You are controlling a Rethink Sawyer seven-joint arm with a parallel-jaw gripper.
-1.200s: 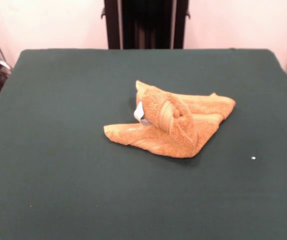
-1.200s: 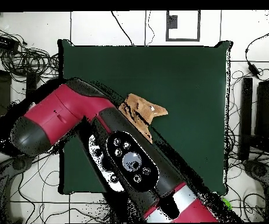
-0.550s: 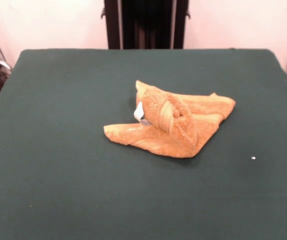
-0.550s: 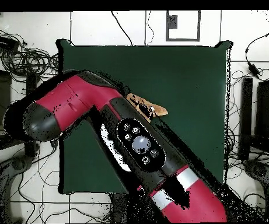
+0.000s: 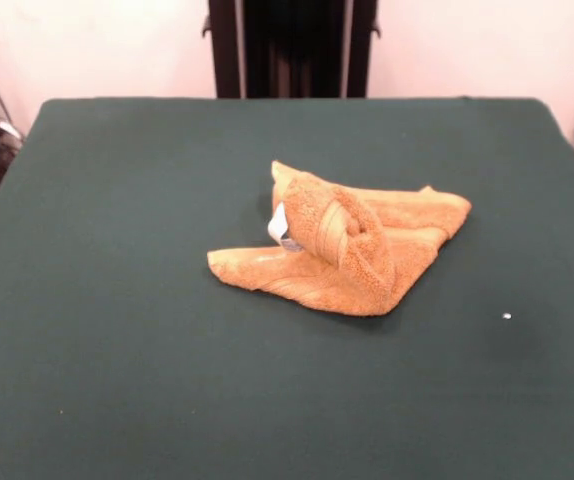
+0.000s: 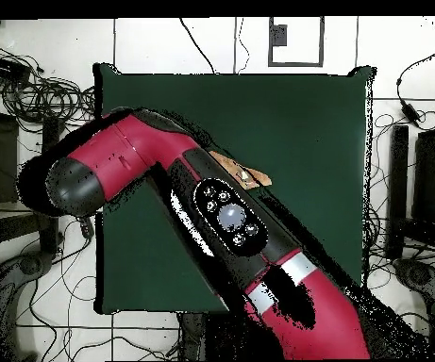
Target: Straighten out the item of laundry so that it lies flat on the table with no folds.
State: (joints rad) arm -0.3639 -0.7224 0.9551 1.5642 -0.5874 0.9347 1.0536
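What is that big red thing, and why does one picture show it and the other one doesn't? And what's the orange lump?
The big red and black thing is a robot arm. One camera looks straight down from above, so it sees the arm stretching over the table. The other camera sits across the table and looks along it; the arm is too high to show there. The orange lump is a small fluffy towel, lying crumpled and folded over itself near the middle of the green table, with a little white label poking out. From above, the arm hides most of the towel. Nothing holds the towel in the side picture. The arm's gripper cannot be seen in either picture.
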